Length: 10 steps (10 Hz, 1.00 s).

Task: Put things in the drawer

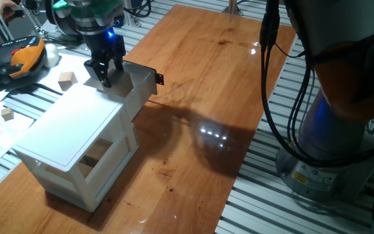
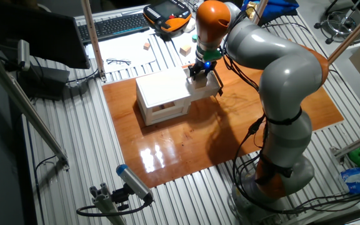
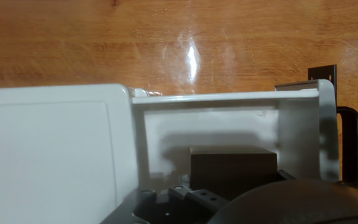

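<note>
Now the hand [image 1: 107, 70] hangs over the open drawer [image 1: 141, 83] of the white cabinet [image 1: 76, 133], and its fingers look closed on a block. The hand still holds the block [image 3: 232, 167] at the drawer, so this looks like the drop-off step. Two more blocks [image 1: 67, 78] wait on the counter [image 1: 200, 123], at about ten o'clock from the cabinet. Next, the hand should lower the block into the drawer and let go.

The pulled-out drawer [image 1: 141, 83] is open from above; the cabinet top [image 1: 76, 123] borders it closely, and the gripper [image 1: 107, 73] occupies its mouth.
</note>
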Available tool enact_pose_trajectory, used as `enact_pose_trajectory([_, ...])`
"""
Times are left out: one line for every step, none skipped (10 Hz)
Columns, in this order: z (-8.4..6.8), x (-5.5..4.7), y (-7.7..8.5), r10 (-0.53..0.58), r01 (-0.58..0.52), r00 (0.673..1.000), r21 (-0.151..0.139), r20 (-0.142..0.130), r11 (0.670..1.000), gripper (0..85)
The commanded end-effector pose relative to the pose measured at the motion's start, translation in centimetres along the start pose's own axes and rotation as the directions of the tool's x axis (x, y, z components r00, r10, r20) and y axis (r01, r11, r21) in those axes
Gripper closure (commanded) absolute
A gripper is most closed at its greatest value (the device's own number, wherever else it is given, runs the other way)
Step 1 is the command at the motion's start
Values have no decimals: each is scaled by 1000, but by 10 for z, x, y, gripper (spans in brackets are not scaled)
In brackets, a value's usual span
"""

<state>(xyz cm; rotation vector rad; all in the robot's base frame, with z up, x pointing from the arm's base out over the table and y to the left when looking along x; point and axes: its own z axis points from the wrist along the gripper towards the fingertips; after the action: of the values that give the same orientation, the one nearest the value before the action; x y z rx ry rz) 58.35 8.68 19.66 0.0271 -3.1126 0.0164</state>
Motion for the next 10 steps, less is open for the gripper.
enact_pose_trajectory([1,0,0,0,0,1000,-2,2,1000,850])
enact_pose_trajectory([2,0,-1,0,0,1000,-2,2,1000,850])
enact_pose_trajectory([4,0,-1,-6,6,1000,-1,3,1000,850])
enact_pose_trajectory([5,1,-1,-11,11,1000,-3,3,1000,850])
enact_pose_trajectory([7,2,-1,-12,12,1000,-6,3,1000,850])
enact_pose_trajectory([8,2,-1,-12,13,1000,-12,5,1000,850])
enact_pose_trajectory([9,2,-1,-14,14,1000,-14,5,1000,850])
enact_pose_trajectory([9,2,-1,-16,16,1000,-14,7,1000,850])
enact_pose_trajectory([9,3,-1,-9,10,1000,-14,10,1000,850])
enact_pose_trajectory([9,3,0,-6,6,1000,-14,13,1000,850])
